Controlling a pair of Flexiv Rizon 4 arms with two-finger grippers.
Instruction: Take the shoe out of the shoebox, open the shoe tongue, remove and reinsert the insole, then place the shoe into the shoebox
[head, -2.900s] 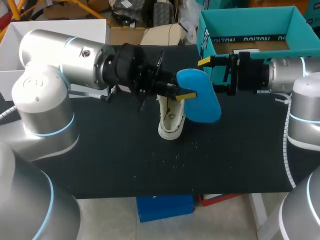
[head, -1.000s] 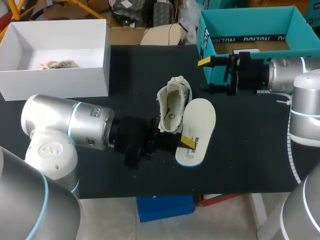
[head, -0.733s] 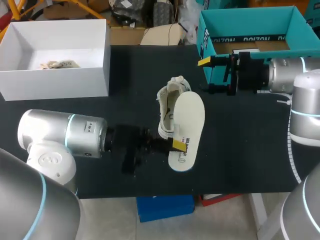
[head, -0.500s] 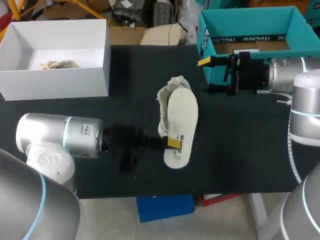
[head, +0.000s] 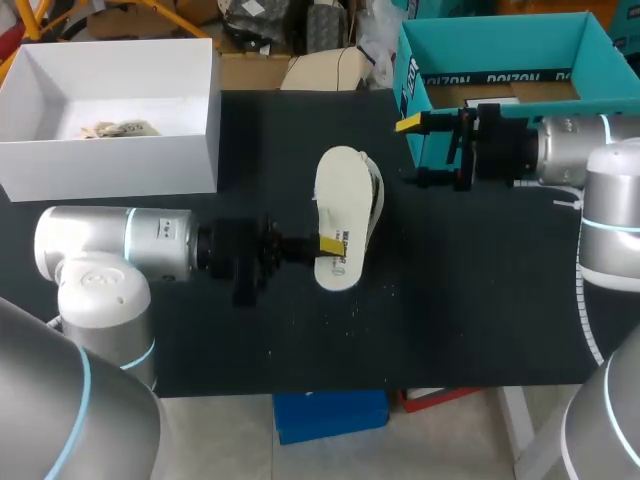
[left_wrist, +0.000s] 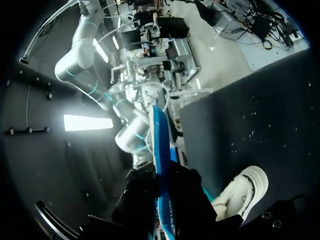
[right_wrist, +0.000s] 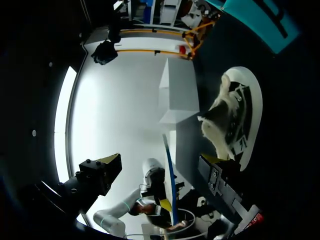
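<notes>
**Insole over shoe at mid-table: items by view and count**

Head view:
- Insole: the pale foam insole (head: 345, 205), printed face up, 1 off, lies over the shoe.
- Left arm: the left gripper (head: 327, 243) pinches the insole at its nearer end, jaws pressed on it from two sides.
- Shoe: the white canvas shoe (right_wrist: 221, 124), 1 off, is almost wholly covered here. Only a sliver shows along the insole's right edge.
- Place: the shoe rests on the black table (head: 480, 300), about midway between the two boxes and inside neither.

Right wrist view:
- Shoe: it shows openly, upper and pale sole rim both plain, ahead of the right gripper (head: 410, 152).
- Insole: it appears only as a thin blue line, edge-on.

Left wrist view:
- Insole: it is again edge-on, its blue edge rising straight up from between the gripper's fingers.
- Shoe: one rounded white end shows just beside the gripper, on the table.
- Boxes: neither can be made out here.

Boxes, 2 off, both open-topped:
- Teal cardboard shoebox (head: 490, 78), 1 off, at the far right of the table.
- White cardboard box (head: 110, 160), 1 off, at the far left, with a few paper scraps (head: 112, 128) inside.

Grippers, 2 off:
- Left: as noted above, clamped on the insole.
- Right: just in front of the shoebox's near wall and well apart from the shoe. Its jaws are spread and nothing is between them.
</notes>
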